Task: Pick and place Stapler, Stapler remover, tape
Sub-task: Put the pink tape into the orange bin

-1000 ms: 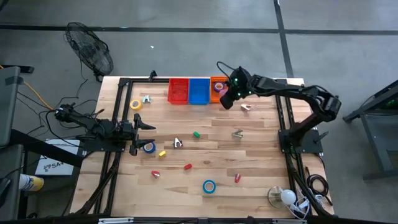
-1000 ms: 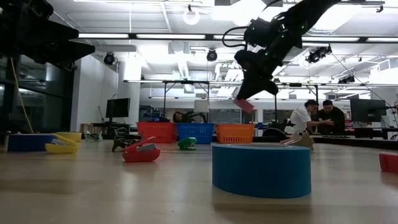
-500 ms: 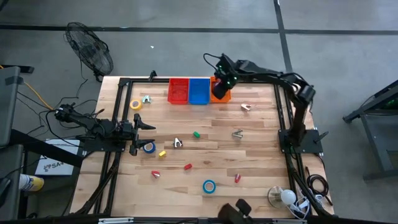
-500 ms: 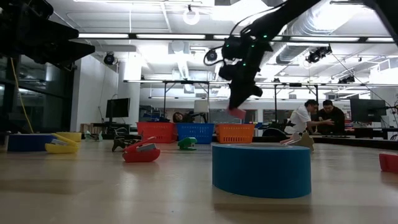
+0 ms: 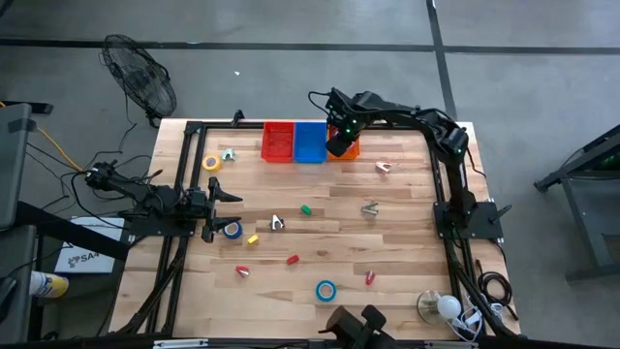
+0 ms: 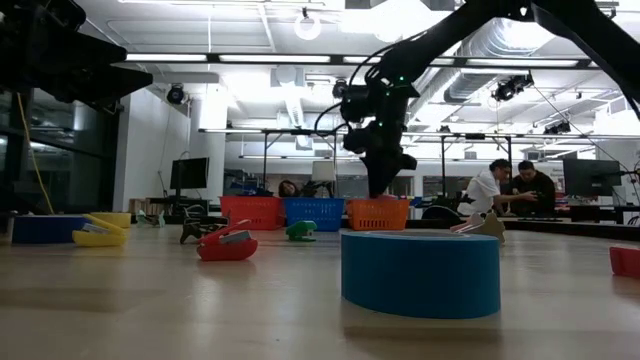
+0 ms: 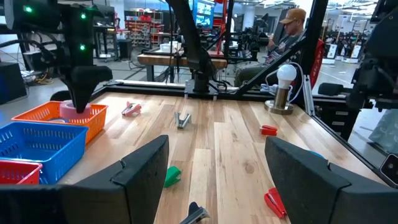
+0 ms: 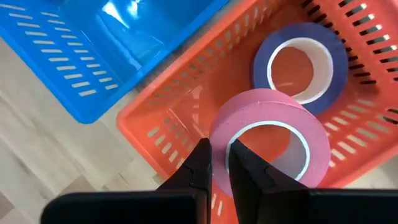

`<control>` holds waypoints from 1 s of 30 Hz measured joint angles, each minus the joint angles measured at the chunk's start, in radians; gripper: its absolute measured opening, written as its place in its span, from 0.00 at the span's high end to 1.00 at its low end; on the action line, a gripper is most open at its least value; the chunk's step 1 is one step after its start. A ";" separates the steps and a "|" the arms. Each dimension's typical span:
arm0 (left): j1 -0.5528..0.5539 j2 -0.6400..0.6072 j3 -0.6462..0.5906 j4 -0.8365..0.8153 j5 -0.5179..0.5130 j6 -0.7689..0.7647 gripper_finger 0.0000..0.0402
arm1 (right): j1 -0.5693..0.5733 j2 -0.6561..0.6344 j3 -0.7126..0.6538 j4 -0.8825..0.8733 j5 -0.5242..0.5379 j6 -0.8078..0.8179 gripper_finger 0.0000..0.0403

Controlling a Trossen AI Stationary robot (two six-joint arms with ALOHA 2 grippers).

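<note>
My right gripper (image 5: 338, 142) points steeply down over the orange basket (image 5: 351, 147) at the table's far edge, shut on a pink tape roll (image 8: 268, 142). A purple tape roll (image 8: 298, 57) lies flat in that basket. The blue basket (image 5: 310, 142) and the red basket (image 5: 277, 142) stand beside it. On the table lie a yellow tape roll (image 5: 211, 163), two blue tape rolls (image 5: 232, 230) (image 5: 325, 290), small coloured staplers (image 5: 293, 260) and stapler removers (image 5: 370, 207). My left gripper (image 7: 217, 180) waits open and level at the left edge. My right gripper pinches the pink roll's wall (image 8: 221, 138), with one finger in the open centre and one outside. The fingers come from above, pointing steeply down. The roll hangs below them, tilted, at the orange basket's rim height (image 7: 73, 111), above the purple roll.
A lamp (image 5: 441, 307) stands at the near right corner and a dark object (image 5: 354, 325) shows at the near edge. Black frame rails run along both sides of the table. People sit beyond the far edge (image 6: 510, 188). Open wood lies around the table's middle.
My right gripper has carried the pink tape roll toward the table's far left, from beside the orange basket to over it. It has sunk a little and tipped to point more steeply down. It has stayed shut.
</note>
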 joint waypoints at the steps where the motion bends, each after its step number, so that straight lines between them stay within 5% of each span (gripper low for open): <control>1: 0.000 0.000 0.000 0.000 0.000 0.000 0.35 | 0.000 0.000 -0.001 0.002 0.005 0.000 0.94; 24: 0.000 0.000 0.000 0.000 0.000 0.000 0.35 | 0.002 0.000 -0.135 0.102 -0.066 0.003 0.94; 30: 0.000 0.000 0.000 0.000 0.000 0.000 0.35 | 0.003 0.000 -0.135 0.108 -0.066 -0.001 0.86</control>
